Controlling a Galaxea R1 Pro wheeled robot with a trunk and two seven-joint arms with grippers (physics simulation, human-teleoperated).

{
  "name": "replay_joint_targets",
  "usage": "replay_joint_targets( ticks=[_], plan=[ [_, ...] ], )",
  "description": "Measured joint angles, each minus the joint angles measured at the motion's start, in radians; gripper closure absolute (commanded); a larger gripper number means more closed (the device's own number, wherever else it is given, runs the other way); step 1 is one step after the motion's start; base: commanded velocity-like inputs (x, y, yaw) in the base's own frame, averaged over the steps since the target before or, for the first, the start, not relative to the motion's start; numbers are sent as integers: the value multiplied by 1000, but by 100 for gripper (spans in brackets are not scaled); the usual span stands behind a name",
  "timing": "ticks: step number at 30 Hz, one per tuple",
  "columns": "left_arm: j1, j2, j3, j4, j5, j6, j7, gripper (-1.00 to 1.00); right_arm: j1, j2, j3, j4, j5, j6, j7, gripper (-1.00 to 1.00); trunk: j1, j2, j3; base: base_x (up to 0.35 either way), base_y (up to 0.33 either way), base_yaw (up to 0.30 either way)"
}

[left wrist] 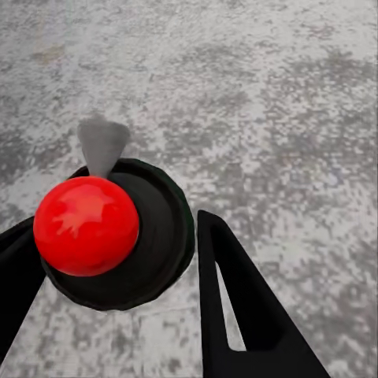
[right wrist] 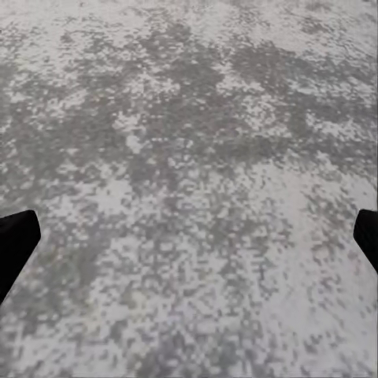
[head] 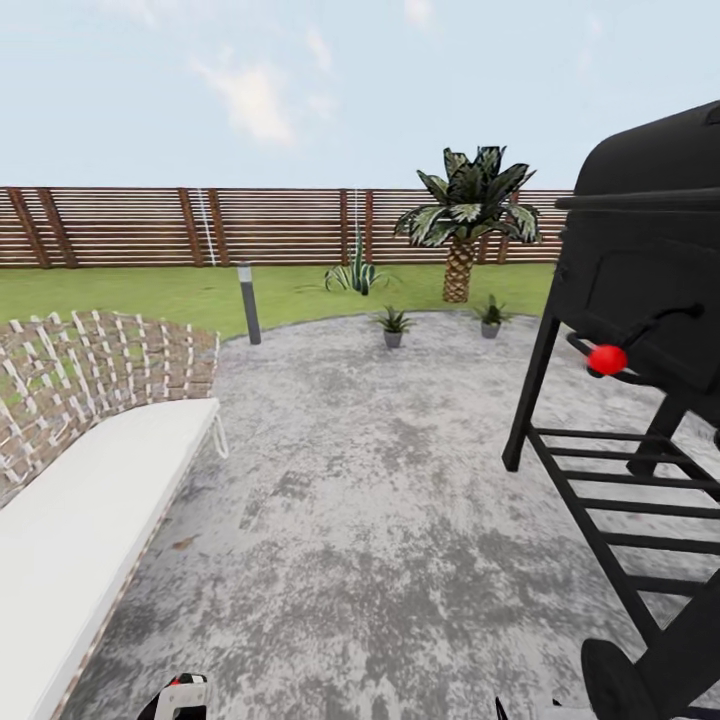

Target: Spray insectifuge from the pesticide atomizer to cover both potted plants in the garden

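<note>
Red-capped pesticide atomizer [left wrist: 110,236] sits in the left hand [left wrist: 118,291]; head view shows potted plants [head: 393,325].

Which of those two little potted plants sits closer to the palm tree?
The right-hand potted plant. It stands at the patio's far edge just beside the palm tree, while the other potted plant sits further left, nearer the striped agave.

Grey stone patio [head: 380,520] w/ two potted plants [head: 392,326] [head: 490,318], black grill [head: 640,330], wicker lounger [head: 90,450].
</note>
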Motion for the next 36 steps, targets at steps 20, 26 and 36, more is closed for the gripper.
replay_joint_targets(
  ticks=[20,26,36],
  plan=[
    [0,0,0,0,0,0,0,100,0,-5,-2,-3,-1,-2,-1,-100,0,0,0,335,18,0],
    [0,0,0,0,0,0,0,100,0,-6,-2,-2,-1,-2,-1,-100,0,0,0,335,0,0],
    [0,0,0,0,0,0,0,100,0,-6,-2,-2,-1,-2,-1,-100,0,0,0,335,0,0]
  ],
)
